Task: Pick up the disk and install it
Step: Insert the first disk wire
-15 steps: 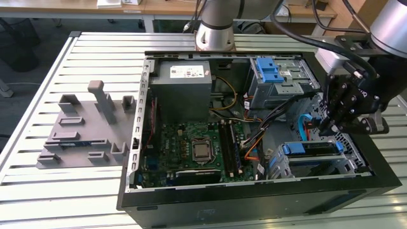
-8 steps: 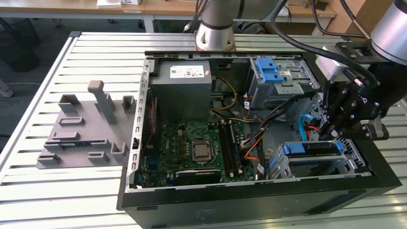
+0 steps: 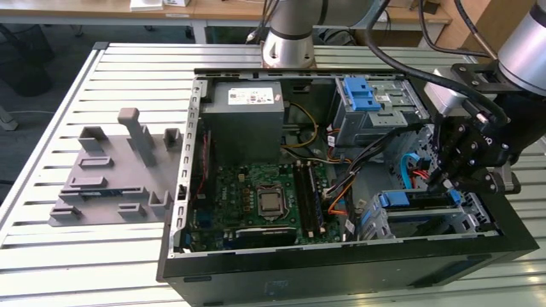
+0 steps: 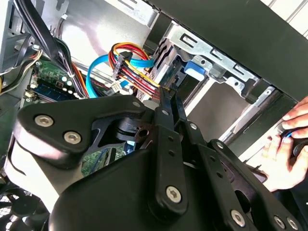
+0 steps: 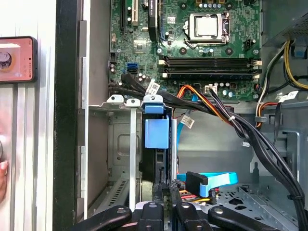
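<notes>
The disk (image 3: 415, 199), with its bright blue carrier, sits edge-up in the metal drive cage (image 3: 467, 220) at the case's front corner, on the exterior view's right. In the first wrist view its blue tab (image 5: 156, 134) stands in the cage slot (image 5: 120, 144). My gripper (image 3: 444, 182) hangs just above that cage. Its fingers are shut together, and the tips (image 5: 166, 190) lie at the disk's edge. In the second wrist view the closed gripper (image 4: 166, 94) points at the blue tab (image 4: 195, 67). I cannot tell whether the tips touch the disk.
Orange, black and blue cables (image 5: 226, 113) run beside the cage. The motherboard (image 3: 265, 198) and the grey power supply (image 3: 247, 112) fill the case. Another blue carrier (image 3: 362, 96) sits in the upper bay. A person's hand (image 4: 288, 144) is outside the case. A grey fixture (image 3: 111, 179) lies on the table.
</notes>
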`<state>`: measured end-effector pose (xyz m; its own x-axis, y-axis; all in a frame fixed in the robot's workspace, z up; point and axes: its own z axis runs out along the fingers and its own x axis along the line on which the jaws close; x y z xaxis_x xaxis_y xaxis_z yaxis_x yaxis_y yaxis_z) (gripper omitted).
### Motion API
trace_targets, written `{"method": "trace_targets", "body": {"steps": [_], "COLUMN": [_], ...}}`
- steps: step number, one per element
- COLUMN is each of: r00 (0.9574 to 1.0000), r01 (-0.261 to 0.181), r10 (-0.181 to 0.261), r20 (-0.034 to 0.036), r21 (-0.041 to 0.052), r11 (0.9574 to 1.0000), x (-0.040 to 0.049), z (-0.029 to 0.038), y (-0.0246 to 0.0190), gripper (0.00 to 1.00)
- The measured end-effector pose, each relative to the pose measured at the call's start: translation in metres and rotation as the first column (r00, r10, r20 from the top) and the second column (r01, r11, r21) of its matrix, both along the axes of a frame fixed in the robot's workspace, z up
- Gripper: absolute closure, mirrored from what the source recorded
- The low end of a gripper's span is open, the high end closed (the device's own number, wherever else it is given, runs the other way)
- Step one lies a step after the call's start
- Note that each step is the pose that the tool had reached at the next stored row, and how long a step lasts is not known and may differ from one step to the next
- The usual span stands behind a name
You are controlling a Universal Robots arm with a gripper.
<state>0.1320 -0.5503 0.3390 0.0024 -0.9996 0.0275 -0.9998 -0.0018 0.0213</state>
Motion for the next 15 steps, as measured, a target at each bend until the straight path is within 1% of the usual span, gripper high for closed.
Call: {"method": "trace_targets", "body": {"steps": [4,8,15], "r00": [1.0000,0.9997,0.9997], "r01": [0.003,0.023,0.025], "r10": [-0.003,-0.023,-0.025], "r20": [-0.0001,-0.0001,-0.0006], "r21": [0.0001,-0.0001,0.0000], "r11": [1.0000,0.9997,0.9997], "x": [0.0005,0.0005,0.0023], "z": [-0.0006,-0.0018,-0.0039], "y": [-0.0001,-0.0001,-0.0001], "gripper": [0.84,0.84,0.84]}}
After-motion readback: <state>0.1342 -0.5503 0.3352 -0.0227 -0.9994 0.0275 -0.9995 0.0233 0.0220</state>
